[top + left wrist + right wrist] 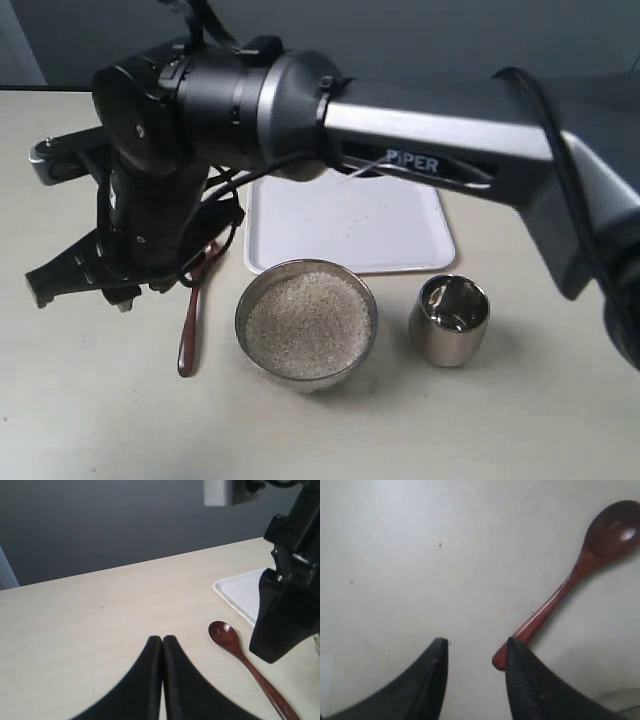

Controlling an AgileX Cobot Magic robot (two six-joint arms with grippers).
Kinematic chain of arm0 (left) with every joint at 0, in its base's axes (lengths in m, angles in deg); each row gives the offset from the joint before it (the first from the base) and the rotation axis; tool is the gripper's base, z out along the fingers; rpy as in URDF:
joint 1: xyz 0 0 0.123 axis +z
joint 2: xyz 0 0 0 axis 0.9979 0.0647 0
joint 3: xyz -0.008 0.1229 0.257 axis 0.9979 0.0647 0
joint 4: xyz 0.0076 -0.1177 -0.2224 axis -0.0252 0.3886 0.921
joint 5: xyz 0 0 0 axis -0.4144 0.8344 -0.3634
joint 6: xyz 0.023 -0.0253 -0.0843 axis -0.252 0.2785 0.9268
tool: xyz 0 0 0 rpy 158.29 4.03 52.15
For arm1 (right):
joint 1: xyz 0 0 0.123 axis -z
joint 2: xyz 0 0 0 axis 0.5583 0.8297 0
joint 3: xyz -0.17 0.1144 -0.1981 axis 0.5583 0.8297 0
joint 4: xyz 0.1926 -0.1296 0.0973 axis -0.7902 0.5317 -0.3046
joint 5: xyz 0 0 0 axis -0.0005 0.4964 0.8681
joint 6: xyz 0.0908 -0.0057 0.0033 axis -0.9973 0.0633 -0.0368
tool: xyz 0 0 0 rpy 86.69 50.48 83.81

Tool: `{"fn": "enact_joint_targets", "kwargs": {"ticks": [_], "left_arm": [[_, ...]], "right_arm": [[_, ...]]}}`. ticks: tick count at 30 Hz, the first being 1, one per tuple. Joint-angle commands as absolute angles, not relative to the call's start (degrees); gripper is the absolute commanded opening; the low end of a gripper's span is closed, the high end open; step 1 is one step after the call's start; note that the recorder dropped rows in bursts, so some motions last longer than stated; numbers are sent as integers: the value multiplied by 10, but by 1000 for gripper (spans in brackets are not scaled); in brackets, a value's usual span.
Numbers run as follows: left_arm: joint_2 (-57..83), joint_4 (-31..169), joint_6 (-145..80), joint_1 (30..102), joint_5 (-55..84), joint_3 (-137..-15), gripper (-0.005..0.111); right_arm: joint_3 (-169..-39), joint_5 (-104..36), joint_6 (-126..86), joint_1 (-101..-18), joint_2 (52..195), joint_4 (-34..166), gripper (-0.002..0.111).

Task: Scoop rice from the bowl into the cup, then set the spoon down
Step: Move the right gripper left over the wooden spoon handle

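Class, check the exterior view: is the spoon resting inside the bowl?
No: the spoon lies flat on the table beside the bowl, which holds only rice.

In the exterior view the bulky black right arm [150, 200] hid the oval end of the slim reddish-brown wooden spoon [190, 320] and the far edge of the flat white tray [350, 230]; the left wrist view cut off the spoon's handle.
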State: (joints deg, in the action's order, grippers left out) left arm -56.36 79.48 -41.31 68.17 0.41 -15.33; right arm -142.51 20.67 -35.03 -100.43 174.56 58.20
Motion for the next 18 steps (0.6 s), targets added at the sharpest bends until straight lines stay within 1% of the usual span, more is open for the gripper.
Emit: {"fn": "enact_joint_targets", "kwargs": {"ticks": [1,18], "left_arm": [[-566,794,-410,679,8,-155,1],[-566,795,-410,679,8,-155,1]], "right_arm": [[-1444,216,-362,-1003,1769,564,38],[-1445,245,-405,-1003,1828,586,38]]}}
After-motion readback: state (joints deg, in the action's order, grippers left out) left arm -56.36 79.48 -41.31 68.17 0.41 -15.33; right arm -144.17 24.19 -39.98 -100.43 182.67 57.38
